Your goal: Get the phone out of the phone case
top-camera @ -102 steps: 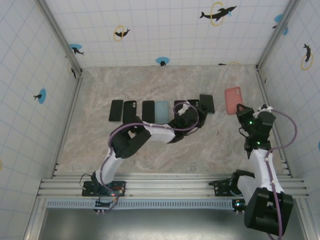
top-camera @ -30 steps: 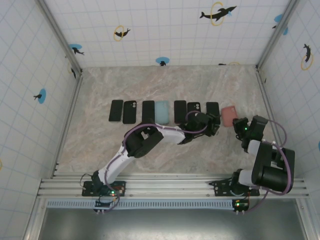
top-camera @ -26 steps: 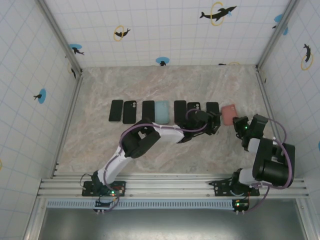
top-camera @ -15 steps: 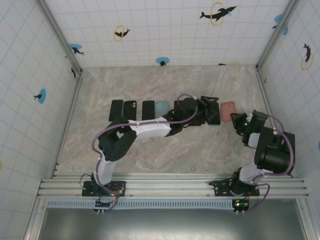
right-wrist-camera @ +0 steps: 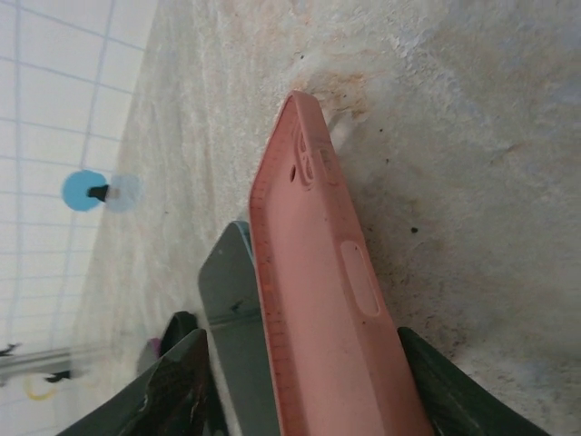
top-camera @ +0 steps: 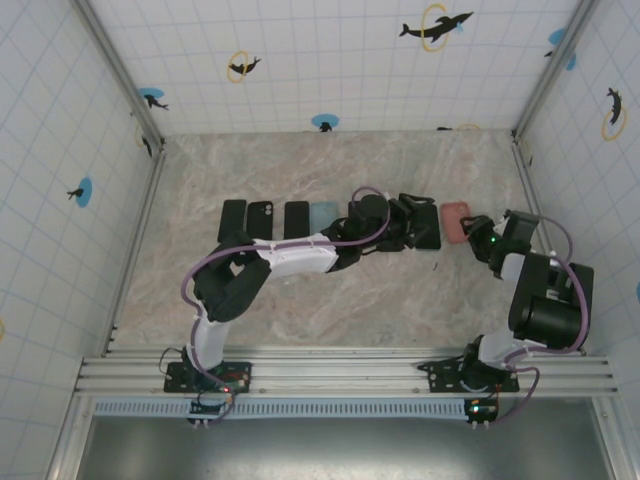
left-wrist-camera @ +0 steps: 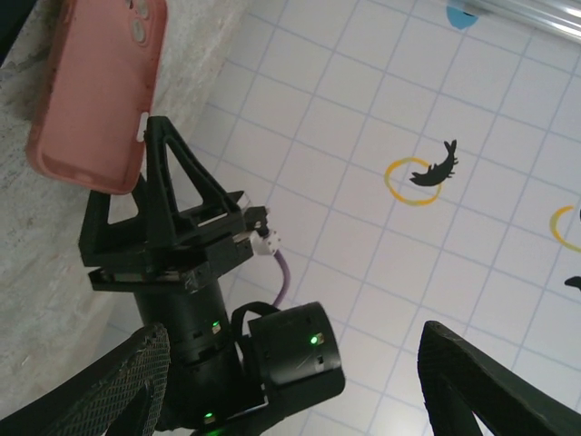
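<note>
The pink phone case (top-camera: 455, 221) is at the right end of a row of phones. It is tipped up on one long edge in the right wrist view (right-wrist-camera: 327, 300), filling most of the gap at my right gripper (right-wrist-camera: 300, 334), which is opening. From above, the right gripper (top-camera: 478, 233) sits at the case's right side. The left wrist view shows the case's back (left-wrist-camera: 91, 91) with camera holes; whether a phone sits inside is hidden. My left gripper (top-camera: 415, 211) hovers just left of the case, open (left-wrist-camera: 292, 338) with nothing between its fingers.
Several black phones (top-camera: 260, 219) and a light blue one (top-camera: 323, 215) lie in a row across the marble table (top-camera: 330, 300). A dark phone (top-camera: 426, 229) lies right beside the case (right-wrist-camera: 231, 309). The right wall (top-camera: 600, 200) stands close behind the right arm.
The left arm lifted a little, and its gripper now hovers beside the pink case. The right gripper and case came down toward the table.
</note>
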Robot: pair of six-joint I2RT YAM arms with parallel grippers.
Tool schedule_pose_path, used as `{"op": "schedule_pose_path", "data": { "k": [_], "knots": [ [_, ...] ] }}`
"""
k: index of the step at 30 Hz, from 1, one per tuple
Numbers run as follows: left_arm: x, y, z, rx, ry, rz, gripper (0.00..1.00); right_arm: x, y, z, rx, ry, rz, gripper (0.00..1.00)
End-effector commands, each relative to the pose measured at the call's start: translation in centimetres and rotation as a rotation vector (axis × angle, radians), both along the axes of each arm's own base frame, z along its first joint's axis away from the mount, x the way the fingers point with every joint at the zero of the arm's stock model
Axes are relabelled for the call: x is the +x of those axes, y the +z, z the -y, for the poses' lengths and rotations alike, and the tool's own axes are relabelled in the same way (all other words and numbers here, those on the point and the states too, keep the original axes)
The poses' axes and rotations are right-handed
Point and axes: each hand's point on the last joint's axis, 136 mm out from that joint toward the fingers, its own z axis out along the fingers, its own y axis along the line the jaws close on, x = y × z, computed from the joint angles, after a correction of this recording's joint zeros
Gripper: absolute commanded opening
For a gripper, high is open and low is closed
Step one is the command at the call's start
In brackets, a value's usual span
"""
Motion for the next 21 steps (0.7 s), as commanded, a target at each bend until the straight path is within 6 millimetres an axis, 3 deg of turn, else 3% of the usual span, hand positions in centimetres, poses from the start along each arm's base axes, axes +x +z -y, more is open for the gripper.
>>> {"op": "schedule_pose_path", "data": {
  "k": [1, 2, 3, 4, 9, 21],
  "knots": [
    [0.2, 0.1, -0.7, -0.005, -0.01, 0.022, 0.73, -0.6, -0.1, 0.9, -0.137, 0.056, -0.05, 0.57],
    [0.2, 0.1, -0.9, -0.006, -0.01, 0.023, 0.73, -0.6, -0.1, 1.0, -0.155, 0.063, -0.06, 0.58],
    [0.2, 0.1, -1.0, -0.01, -0.01, 0.023, 0.74, -0.8, -0.3, 1.0, -0.17, 0.076, -0.076, 0.7],
    [0.2, 0.0, -1.0, -0.01, -0.011, 0.023, 0.73, -1.0, -0.5, 1.0, -0.176, 0.088, -0.09, 0.72],
    [0.3, 0.2, -1.1, -0.019, -0.018, 0.022, 0.74, -1.6, -0.8, 1.5, -0.243, 0.102, -0.158, 0.72],
    [0.7, 1.0, -1.9, -0.041, -0.032, 0.039, 0.74, -0.8, 1.7, 1.2, -0.324, 0.153, -0.165, 0.74]
  ]
}}
